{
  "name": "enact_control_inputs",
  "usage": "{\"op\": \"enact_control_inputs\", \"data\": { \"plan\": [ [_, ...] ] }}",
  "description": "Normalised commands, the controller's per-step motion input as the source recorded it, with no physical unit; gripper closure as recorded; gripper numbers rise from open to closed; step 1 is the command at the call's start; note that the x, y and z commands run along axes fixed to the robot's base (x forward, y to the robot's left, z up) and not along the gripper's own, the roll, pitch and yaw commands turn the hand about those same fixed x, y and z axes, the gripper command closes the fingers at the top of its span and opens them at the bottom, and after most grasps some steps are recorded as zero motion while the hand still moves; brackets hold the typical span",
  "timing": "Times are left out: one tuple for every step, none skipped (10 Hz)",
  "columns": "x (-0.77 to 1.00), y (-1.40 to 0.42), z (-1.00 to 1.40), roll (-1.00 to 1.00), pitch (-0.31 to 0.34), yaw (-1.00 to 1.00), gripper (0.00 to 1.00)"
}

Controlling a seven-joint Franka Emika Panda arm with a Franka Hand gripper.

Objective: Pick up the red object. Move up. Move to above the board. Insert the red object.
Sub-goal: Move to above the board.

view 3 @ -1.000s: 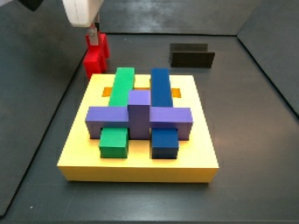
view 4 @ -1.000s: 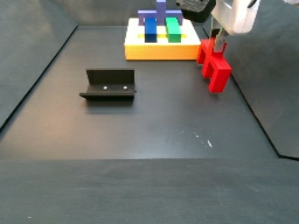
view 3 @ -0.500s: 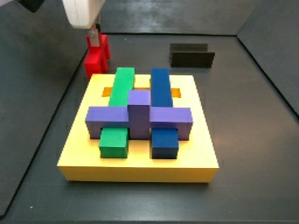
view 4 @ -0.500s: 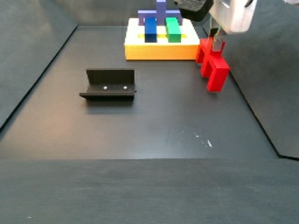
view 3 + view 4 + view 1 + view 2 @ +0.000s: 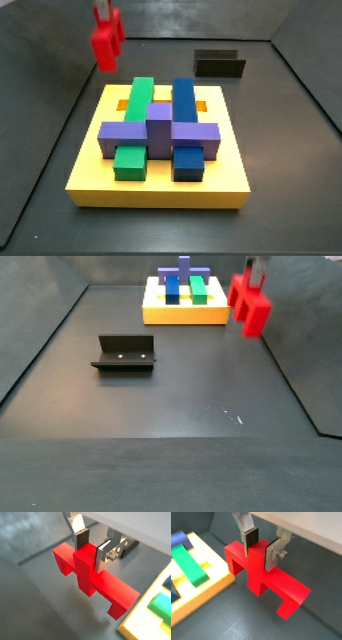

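The red object (image 5: 90, 572), a bright red crossbar with short square prongs, hangs in the air, clear of the floor. My gripper (image 5: 91, 548) is shut on its raised middle rib, as both wrist views show (image 5: 261, 547). In both side views the red object (image 5: 106, 42) (image 5: 250, 303) hangs beside one end of the board, and only the fingertips (image 5: 102, 9) show at the frame's top edge. The board (image 5: 160, 190) is a yellow slab with green and blue bars and a purple cross block (image 5: 158, 130) fitted in its top. It also shows in a side view (image 5: 181, 316).
The fixture (image 5: 221, 65) (image 5: 124, 353), a dark L-shaped bracket, stands on the dark floor away from the board. Raised walls edge the floor. A corner of the board shows in both wrist views (image 5: 143, 624) (image 5: 198, 602).
The red object has risen off the floor, held in my gripper. The gripper body has moved up out of both side views.
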Motion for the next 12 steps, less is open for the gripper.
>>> {"op": "enact_control_inputs", "data": {
  "plan": [
    [-0.06, -0.01, 1.40, -0.02, 0.049, 0.00, 1.00],
    [-0.04, -0.01, 1.40, -0.04, 0.015, 0.00, 1.00],
    [0.03, 0.00, 0.79, -0.05, 0.054, -0.01, 1.00],
    [0.06, 0.00, 0.44, -0.05, 0.099, 0.00, 1.00],
    [0.07, 0.01, 0.19, -0.05, 0.091, -0.01, 1.00],
    [1.01, -1.40, 0.31, 0.01, 0.032, 1.00, 1.00],
    [1.00, -1.40, 0.28, 0.01, 0.033, 1.00, 1.00],
    [1.07, -1.40, 0.23, 0.02, 0.051, 1.00, 1.00],
    [1.14, -1.40, 0.26, 0.01, 0.055, 1.00, 1.00],
    [1.11, -1.40, 0.28, 0.02, 0.059, 1.00, 1.00],
    [1.07, -1.40, 0.29, 0.03, 0.062, 1.00, 1.00],
    [0.45, -0.53, 0.12, 0.03, 0.075, 1.00, 1.00]
  ]
}}
